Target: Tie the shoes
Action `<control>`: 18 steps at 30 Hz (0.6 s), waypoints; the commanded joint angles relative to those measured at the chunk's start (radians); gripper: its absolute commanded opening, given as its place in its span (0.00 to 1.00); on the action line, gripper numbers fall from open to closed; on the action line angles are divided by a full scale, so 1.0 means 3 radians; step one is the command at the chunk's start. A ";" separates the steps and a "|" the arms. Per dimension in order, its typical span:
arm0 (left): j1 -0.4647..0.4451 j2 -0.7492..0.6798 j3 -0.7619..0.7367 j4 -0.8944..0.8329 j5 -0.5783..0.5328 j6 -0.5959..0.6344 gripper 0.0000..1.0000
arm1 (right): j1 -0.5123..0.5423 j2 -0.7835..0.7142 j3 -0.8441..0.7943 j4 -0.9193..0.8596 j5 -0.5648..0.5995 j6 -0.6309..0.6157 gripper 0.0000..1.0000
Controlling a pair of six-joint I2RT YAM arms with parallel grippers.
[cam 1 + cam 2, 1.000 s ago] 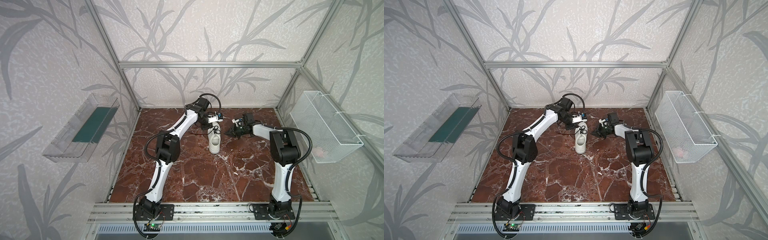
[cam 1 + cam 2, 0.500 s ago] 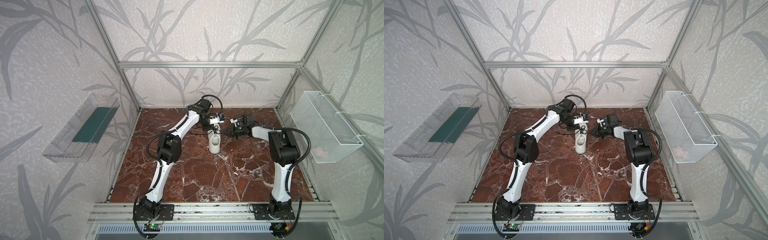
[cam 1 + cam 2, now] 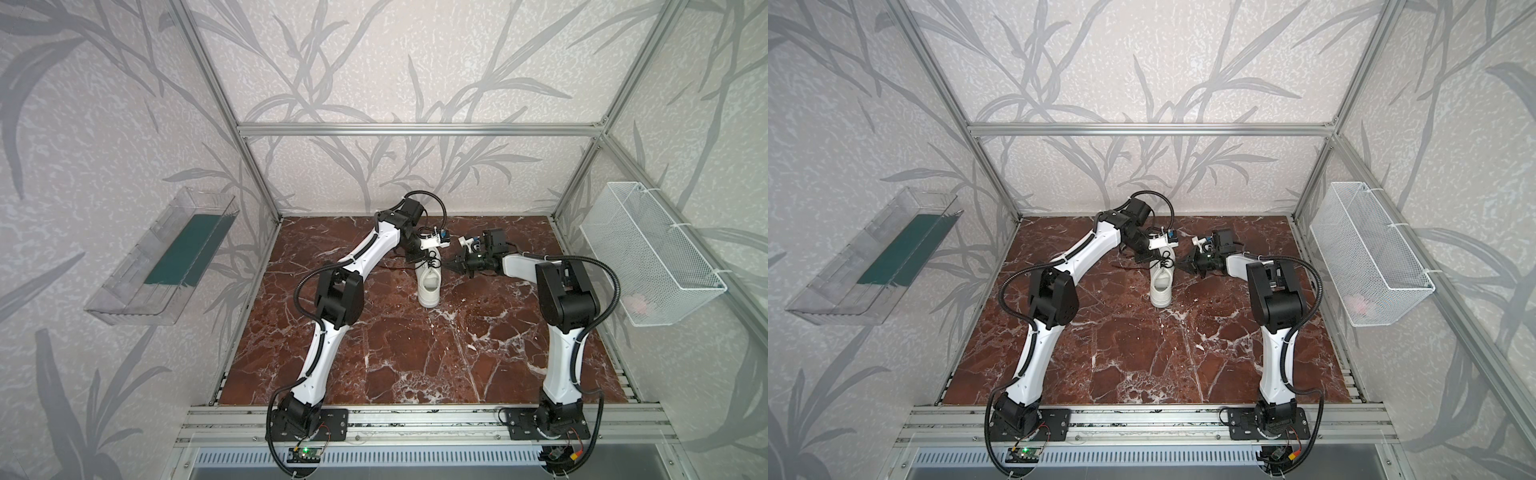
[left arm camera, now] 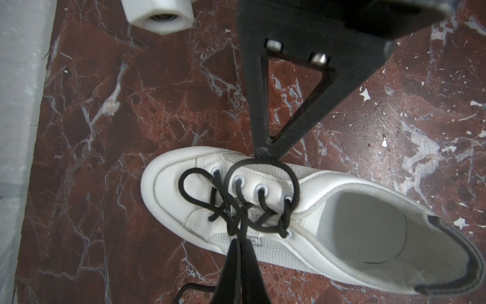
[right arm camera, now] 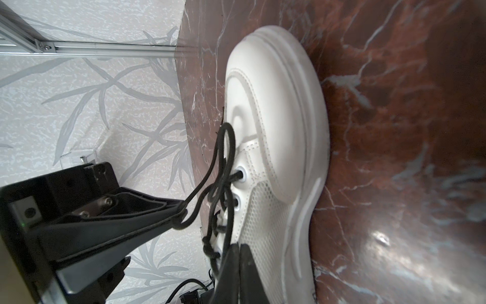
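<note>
On the red-brown marble tabletop (image 3: 415, 365), near its back edge, a white low-top sneaker (image 3: 429, 286) stands upright while the left gripper (image 3: 420, 261) and right gripper (image 3: 451, 266) each pinch its thin black laces (image 4: 236, 208), fingers together.

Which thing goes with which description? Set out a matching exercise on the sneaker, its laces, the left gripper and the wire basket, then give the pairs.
Things:
1. sneaker
2. laces
3. left gripper
4. wire basket

Descriptions:
a. hangs on the side wall, at the right in both top views
b. black, threaded through the eyelets
c. shut on a loop of lace
d. white, standing on the marble table

Pairs: 1-d, 2-b, 3-c, 4-a
</note>
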 commanded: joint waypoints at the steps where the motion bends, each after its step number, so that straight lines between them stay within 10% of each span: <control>1: -0.0028 0.0099 0.0109 -0.0121 0.0051 0.0022 0.00 | 0.0022 -0.0068 -0.0042 0.0207 -0.0138 0.0098 0.07; 18: -0.0053 0.0145 0.0124 -0.0131 0.0066 -0.0027 0.00 | 0.0074 0.0047 -0.0105 0.0677 -0.0283 0.0436 0.08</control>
